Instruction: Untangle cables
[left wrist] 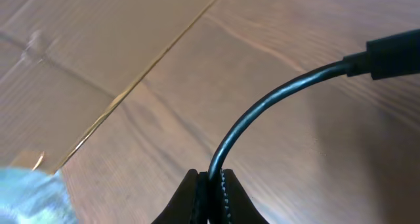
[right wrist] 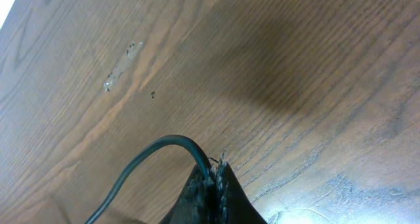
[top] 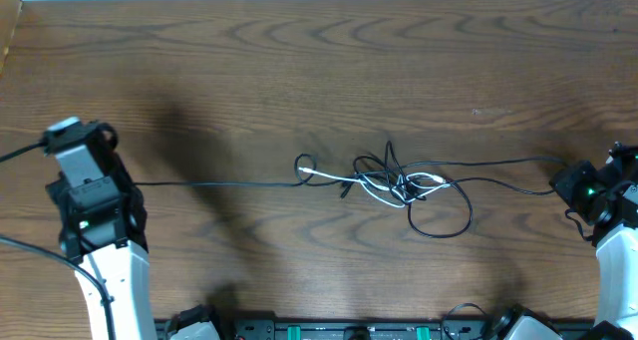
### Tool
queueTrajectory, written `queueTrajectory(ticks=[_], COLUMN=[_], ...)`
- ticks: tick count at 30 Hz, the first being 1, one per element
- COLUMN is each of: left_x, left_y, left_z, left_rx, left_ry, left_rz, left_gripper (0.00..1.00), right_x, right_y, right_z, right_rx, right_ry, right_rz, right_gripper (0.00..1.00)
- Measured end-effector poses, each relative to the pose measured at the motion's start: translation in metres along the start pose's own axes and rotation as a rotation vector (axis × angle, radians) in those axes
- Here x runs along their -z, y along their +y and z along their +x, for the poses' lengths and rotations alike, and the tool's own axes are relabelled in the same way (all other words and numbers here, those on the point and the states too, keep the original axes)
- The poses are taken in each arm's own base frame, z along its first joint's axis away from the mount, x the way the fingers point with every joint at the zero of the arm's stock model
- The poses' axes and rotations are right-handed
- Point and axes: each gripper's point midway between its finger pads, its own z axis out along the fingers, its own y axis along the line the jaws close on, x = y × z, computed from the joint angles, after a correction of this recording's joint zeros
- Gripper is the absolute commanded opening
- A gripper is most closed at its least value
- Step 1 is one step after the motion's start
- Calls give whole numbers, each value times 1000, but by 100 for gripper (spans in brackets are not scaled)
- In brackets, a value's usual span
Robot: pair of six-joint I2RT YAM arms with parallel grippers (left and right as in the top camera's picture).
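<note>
Across the middle of the wooden worktop point(top: 299, 61), slightly right of centre, the cables point(top: 399, 185) are seen knotted together: several black loops with a white cable point(top: 377, 178) threaded through. A left strand point(top: 219, 183) is stretched out to the left arm point(top: 90, 200), and a right strand point(top: 508, 164) to the right arm point(top: 598, 195). The left pincer point(left wrist: 210, 184) is closed on its black strand, close to a thicker plug end point(left wrist: 394, 53); the right pincer point(right wrist: 215, 178) is likewise clamped on a dark cable, low over the wood.

Further outward pulling is judged likely to cinch the knot rather than loosen it, since both strands already run nearly straight. A thin strand could also be dragged out of a pincer under tension.

Little room is left sideways, as both arms sit near the left and right edges. Bare wood is offered on the far side and between each arm and the knot.
</note>
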Motion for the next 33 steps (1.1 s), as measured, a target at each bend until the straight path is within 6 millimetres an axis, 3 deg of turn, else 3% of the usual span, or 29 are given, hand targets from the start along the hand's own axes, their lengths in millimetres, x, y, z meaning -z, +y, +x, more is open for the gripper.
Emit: queueTrajectory(ticks=[14,19,26,28,33], left_x=[-16,-20,-35,-40,-59], left_y=[68,82,67,55,11], left_z=[19,24,27,26,23], left_rx=[176,250,270,271,281], left_ry=[74,87,112,119,139], left_rz=[-169,-184,-85,-27,201], left_gripper=[8,8,8,8,9], right_x=[5,7,8,8,9], right_y=[-16,-22,-23,-21,-10], right_z=[-8,-10,-12,-12,-10], right_rx=[-49,-71,-70,-67,-11], right_ry=[-23,-28,-36,-34,-19], right_rz=[21,21,15,1,-68], right_gripper=[1,2,44,59,85])
